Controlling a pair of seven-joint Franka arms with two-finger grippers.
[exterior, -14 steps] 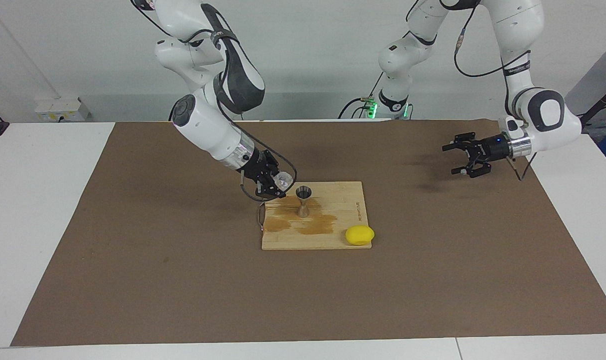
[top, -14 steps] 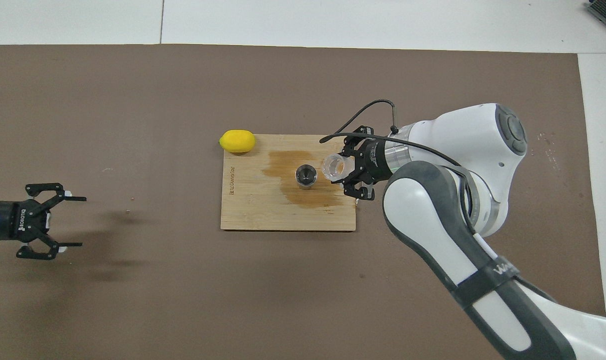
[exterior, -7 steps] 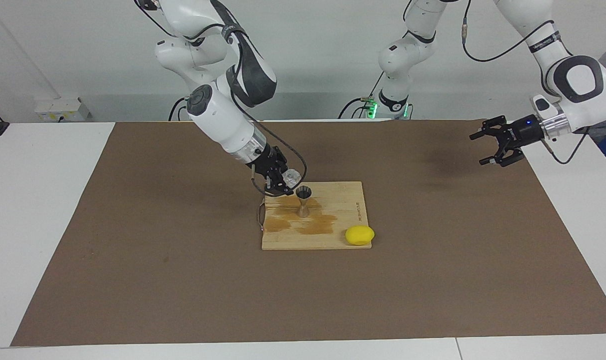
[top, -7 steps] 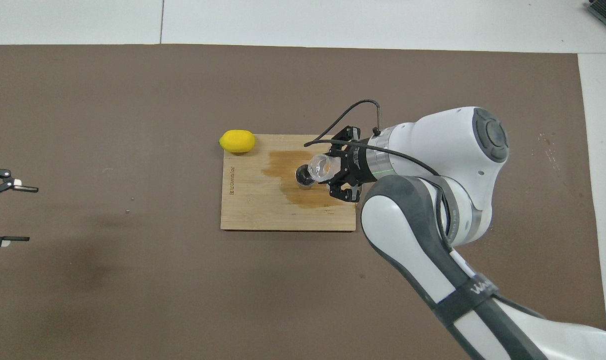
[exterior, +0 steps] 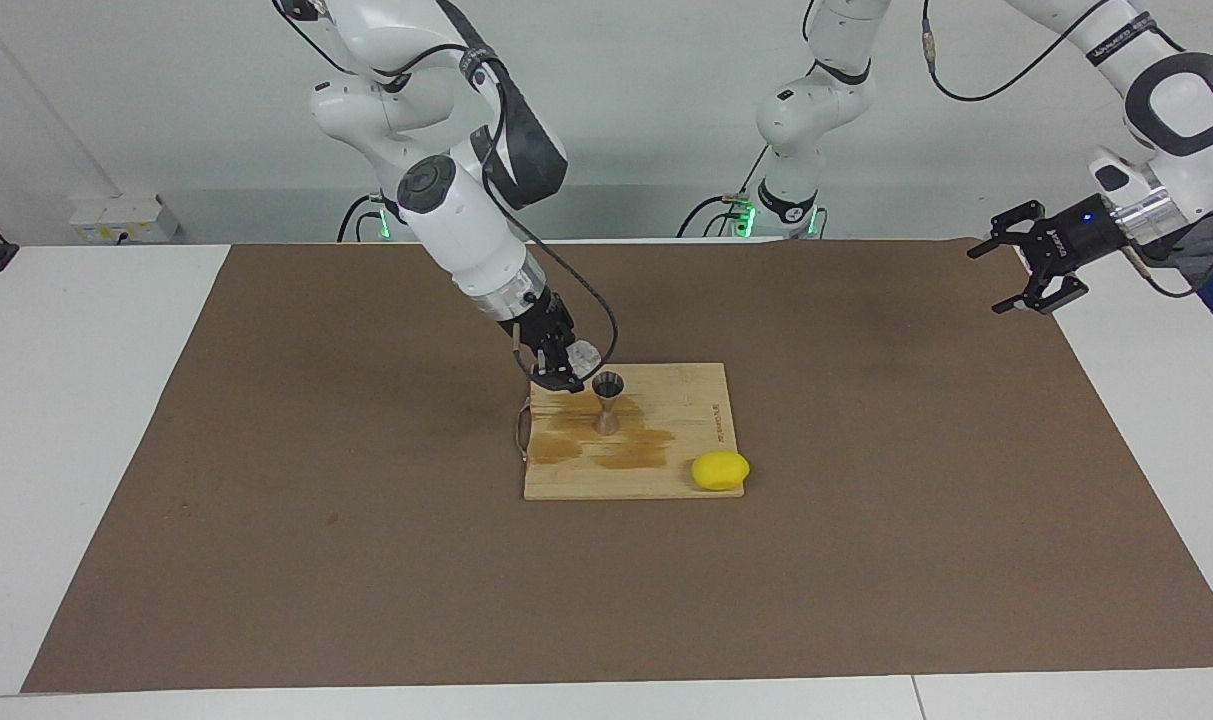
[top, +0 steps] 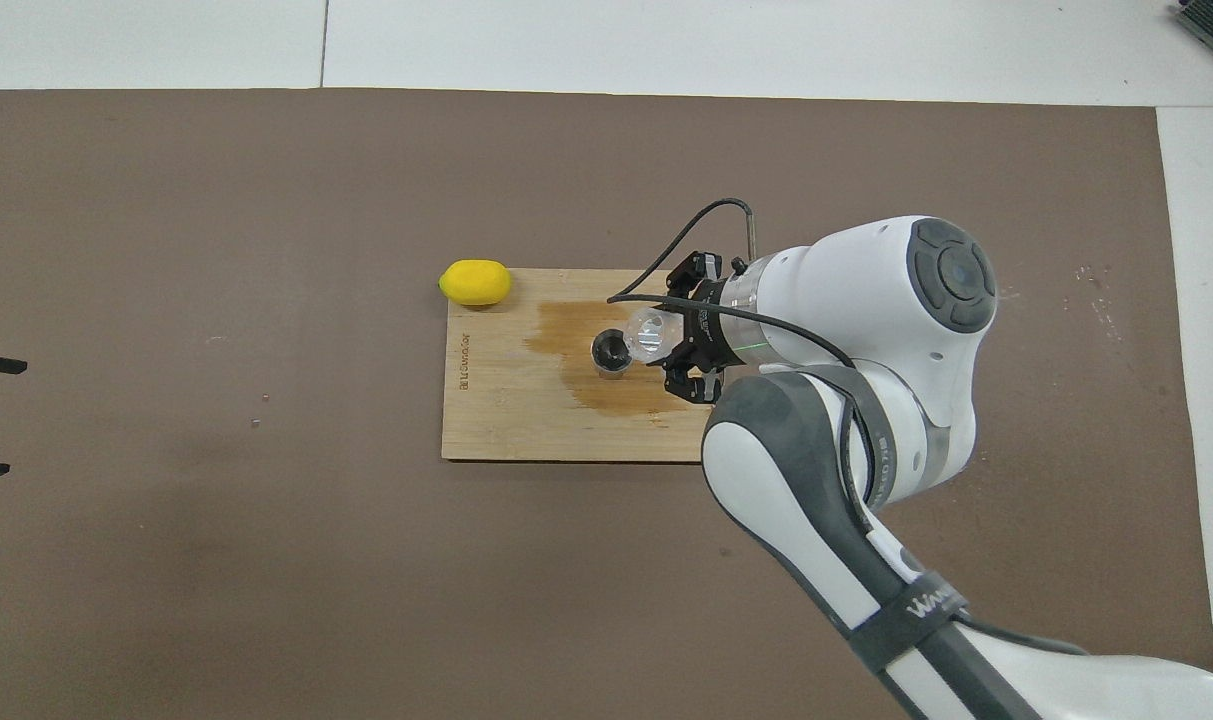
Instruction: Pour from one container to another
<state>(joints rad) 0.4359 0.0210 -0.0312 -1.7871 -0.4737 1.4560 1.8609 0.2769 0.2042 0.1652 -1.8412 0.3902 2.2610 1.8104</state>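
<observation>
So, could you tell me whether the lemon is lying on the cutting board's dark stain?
No, the lemon sits at a corner of the cutting board, apart from the stain.

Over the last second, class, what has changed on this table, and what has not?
The right gripper, shut on the glass cup, kept it tilted at the jigger. The left gripper, open and empty, drew back toward its own end of the table. Jigger, cutting board and lemon stayed put.

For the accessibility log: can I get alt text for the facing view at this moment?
The right hand holds a clear glass cup tilted at the rim of a steel jigger standing on a stained wooden board. A lemon lies at the board's corner; the left hand waits, open, above the table's edge.
</observation>
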